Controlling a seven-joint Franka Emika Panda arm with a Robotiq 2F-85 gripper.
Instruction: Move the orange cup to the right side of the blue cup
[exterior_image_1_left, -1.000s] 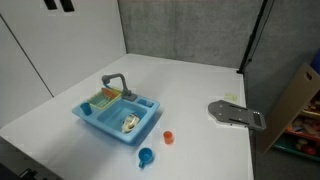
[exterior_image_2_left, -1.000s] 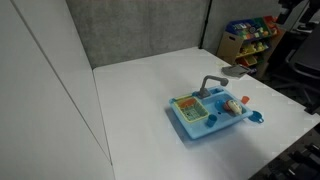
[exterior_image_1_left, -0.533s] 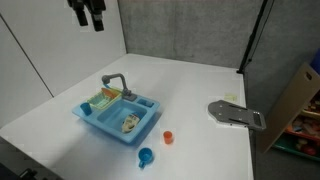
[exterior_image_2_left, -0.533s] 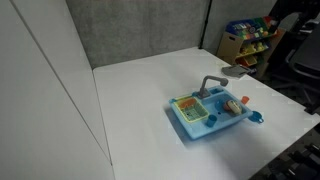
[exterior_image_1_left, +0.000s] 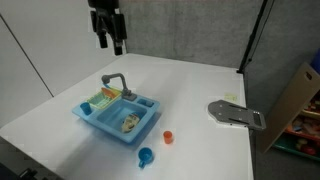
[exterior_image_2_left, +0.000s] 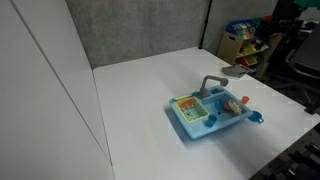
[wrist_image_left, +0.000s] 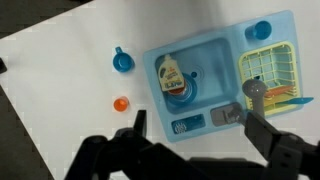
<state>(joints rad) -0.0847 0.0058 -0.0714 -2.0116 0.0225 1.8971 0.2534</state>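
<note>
- Orange-red plastic, tiny and round: the orange cup (exterior_image_1_left: 168, 137), upright and free on the white tabletop (exterior_image_1_left: 200, 85), near the large blue plastic toy sink (exterior_image_1_left: 110, 128), at its 4 o'clock.
- At 7 o'clock of it in that exterior view, the blue cup (exterior_image_1_left: 146, 157), tiny, bright blue plastic with a small tab; near but not touching.
- In the wrist view, orange cup (wrist_image_left: 121, 103) at 6 o'clock of blue cup (wrist_image_left: 123, 61), both out at 9 o'clock of the toy sink (wrist_image_left: 234, 70).
- New within the last second: the black two-fingered gripper (exterior_image_1_left: 109, 44), barely in frame before, now lower, hanging at 12 o'clock above the grey faucet (exterior_image_1_left: 115, 82), well apart from both cups.
- Gripper (wrist_image_left: 192, 130) fingers spread wide, nothing between them.
- Meaning, as a judgement: approach only begun; travel toward 5 o'clock, descent, grasp and carry all not yet done.
</note>
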